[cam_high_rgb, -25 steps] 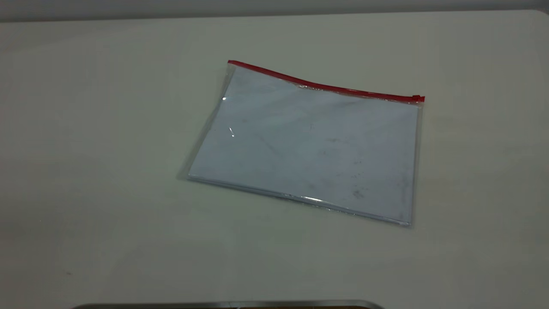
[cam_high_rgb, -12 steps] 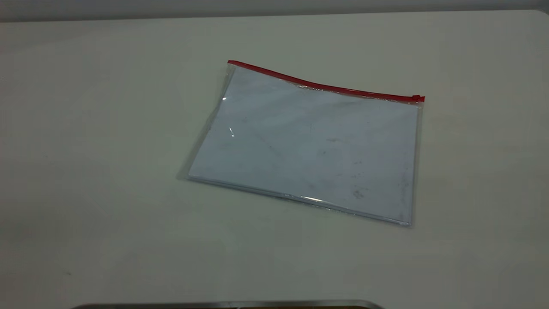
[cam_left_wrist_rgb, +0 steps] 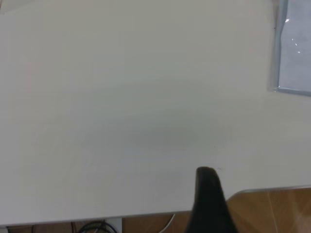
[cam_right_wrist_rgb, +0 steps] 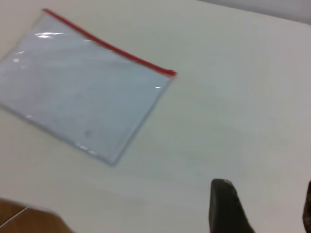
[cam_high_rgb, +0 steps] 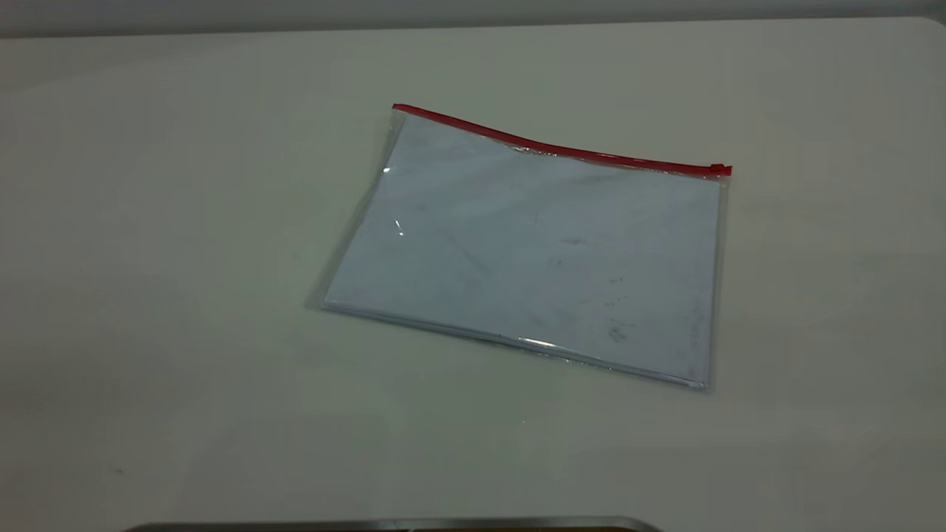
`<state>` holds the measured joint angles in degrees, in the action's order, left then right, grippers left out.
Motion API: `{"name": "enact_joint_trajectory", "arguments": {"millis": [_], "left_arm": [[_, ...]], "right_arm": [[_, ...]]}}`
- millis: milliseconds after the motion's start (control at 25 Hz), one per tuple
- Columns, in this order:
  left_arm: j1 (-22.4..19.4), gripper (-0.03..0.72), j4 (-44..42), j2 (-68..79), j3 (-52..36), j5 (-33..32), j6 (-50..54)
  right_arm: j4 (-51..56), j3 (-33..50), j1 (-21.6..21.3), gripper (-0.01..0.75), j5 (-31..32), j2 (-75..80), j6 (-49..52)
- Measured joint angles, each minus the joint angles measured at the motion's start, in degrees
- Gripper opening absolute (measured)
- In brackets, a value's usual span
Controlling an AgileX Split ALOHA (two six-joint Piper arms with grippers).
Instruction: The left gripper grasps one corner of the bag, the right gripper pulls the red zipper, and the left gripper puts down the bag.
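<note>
While resting flat near the middle of the white table [cam_high_rgb: 148,295], held by nothing: clear bag [cam_high_rgb: 532,251] with a pale sheet inside, no corner lifted. Along its far edge, red zipper [cam_high_rgb: 562,150], with the slider [cam_high_rgb: 717,169] parked at the end nearer the right arm. Cannot tell whether sealed or parted along that strip. Fits two stages alike: bag waiting to be gripped at a corner, or zipper already pulled and bag set down again. Impossible to settle from the slider's place alone. Well apart from the bag, by the table's front edge: left gripper [cam_left_wrist_rgb: 209,194]; spread wide. Likewise clear of the bag, out past the slider corner: right gripper [cam_right_wrist_rgb: 265,199], spread partway.
</note>
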<state>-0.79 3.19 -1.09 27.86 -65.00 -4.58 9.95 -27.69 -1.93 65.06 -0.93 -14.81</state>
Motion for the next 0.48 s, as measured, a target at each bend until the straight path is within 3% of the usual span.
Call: {"name": "enact_joint_trajectory", "arguments": {"millis": [480], "left_arm": [[0.0, 0.59, 0.1, 0.0, 0.0, -0.05, 0.0]], "right_arm": [[-3.76, 0.0, -0.43, 0.416, 0.0, 0.0, 5.82]]}}
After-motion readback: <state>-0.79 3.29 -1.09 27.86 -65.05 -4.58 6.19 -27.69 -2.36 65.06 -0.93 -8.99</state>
